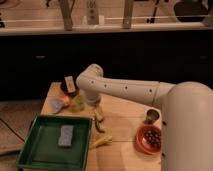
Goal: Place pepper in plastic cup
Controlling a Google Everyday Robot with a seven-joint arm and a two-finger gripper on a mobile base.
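The pepper (100, 125) is a slender dark-green piece lying on the wooden table (125, 107), just right of the green tray. My gripper (98, 113) hangs from the white arm's wrist directly above the pepper's upper end, well clear of it. The plastic cup (78, 103) is small, translucent and yellow-green. It stands upright to the left of the gripper, about a hand's width from the pepper.
A green tray (37, 150) with a grey sponge (65, 135) sits at front left. A pale yellow elongated item (101, 142) lies below the pepper. A light-blue item (56, 105), a dark object (68, 85), a metal cup (151, 116) and a red bowl (149, 139) stand around.
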